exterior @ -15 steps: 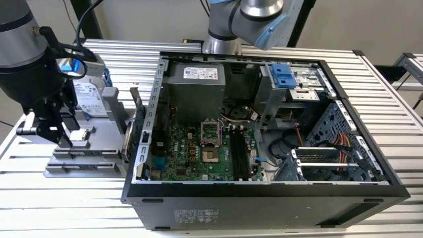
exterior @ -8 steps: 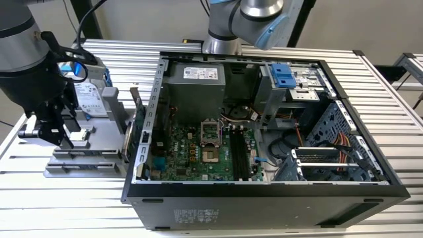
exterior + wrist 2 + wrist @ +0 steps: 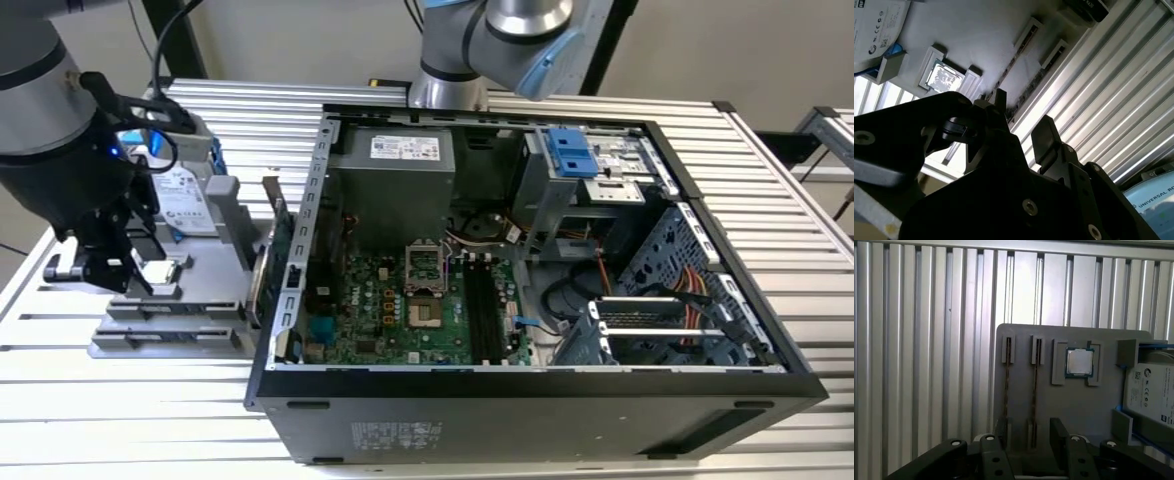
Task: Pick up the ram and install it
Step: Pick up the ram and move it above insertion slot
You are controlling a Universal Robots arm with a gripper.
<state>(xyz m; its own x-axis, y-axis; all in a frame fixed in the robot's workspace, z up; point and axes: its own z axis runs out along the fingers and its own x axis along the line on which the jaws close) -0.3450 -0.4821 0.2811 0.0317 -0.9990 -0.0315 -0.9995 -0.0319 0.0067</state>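
Gripper [image 3: 107, 272] hangs over tray [image 3: 160, 345] at 9 o'clock of PC case [image 3: 534, 405] in exterior view, jaws wide apart, nothing held. In first wrist view, ram [image 3: 1035, 385] stands on edge in a tray slot, 2nd stick [image 3: 1006, 385] just beside it, approx. below the gap betw. fingers [image 3: 1058, 427].

Print stood on a few things. The hard drive [image 3: 183, 208], at the exterior view's left, wore a white label [image 3: 1150, 390], its fine print too small for me to read. A white sticker [image 3: 396, 148] sat on the power supply [image 3: 394, 190], far in the case [image 3: 561, 415]. A grey sticker [image 3: 394, 435] marked the case's near wall. In the second wrist view, capital lettering ran along a pale blue cap [image 3: 1154, 199].
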